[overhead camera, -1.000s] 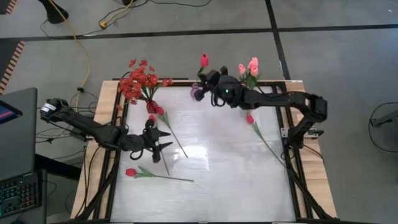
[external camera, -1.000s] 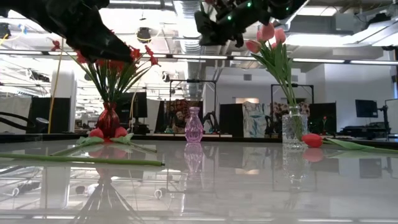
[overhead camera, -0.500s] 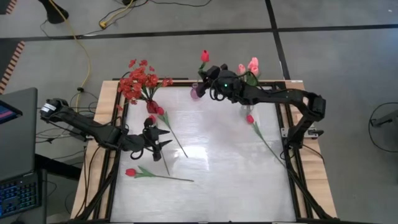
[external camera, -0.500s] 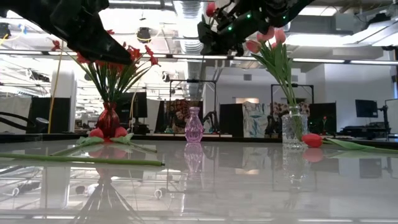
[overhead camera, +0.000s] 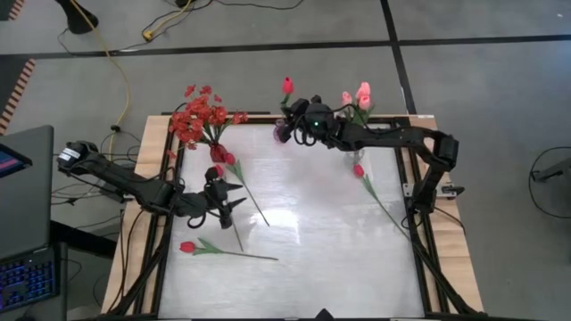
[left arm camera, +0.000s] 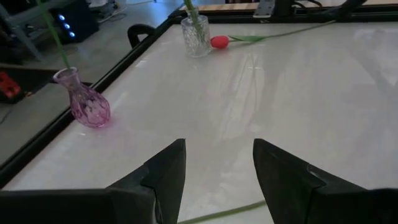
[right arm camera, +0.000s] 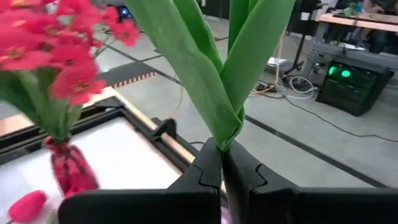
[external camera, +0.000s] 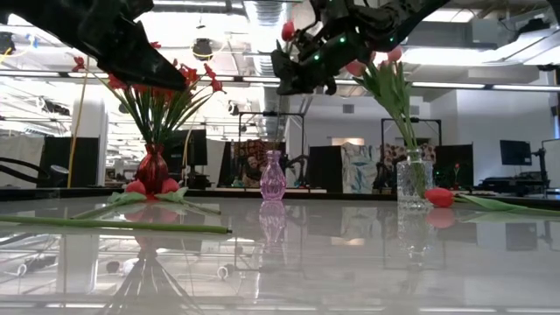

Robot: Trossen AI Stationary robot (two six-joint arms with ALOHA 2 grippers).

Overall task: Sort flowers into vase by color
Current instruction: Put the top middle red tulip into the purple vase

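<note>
R claw (overhead camera: pixel 299 120) clamped on red tulip (overhead camera: pixel 288 86) stem, above purple vase (overhead camera: pixel 281 132) at worktop (overhead camera: pixel 312 241) far edge. L claw (overhead camera: pixel 234 201) open, empty, over near-left w/ loose tulips (overhead camera: pixel 187 247) nearby.

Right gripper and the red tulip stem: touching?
Touching. In the right wrist view the right gripper has its fingers pinched shut on the red tulip stem, green leaves rising straight out of them. The high view shows it above the purple vase.

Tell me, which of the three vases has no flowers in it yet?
The small purple vase, standing between the two others; the red vase holds red blossoms and the clear glass vase holds pink tulips.
</note>
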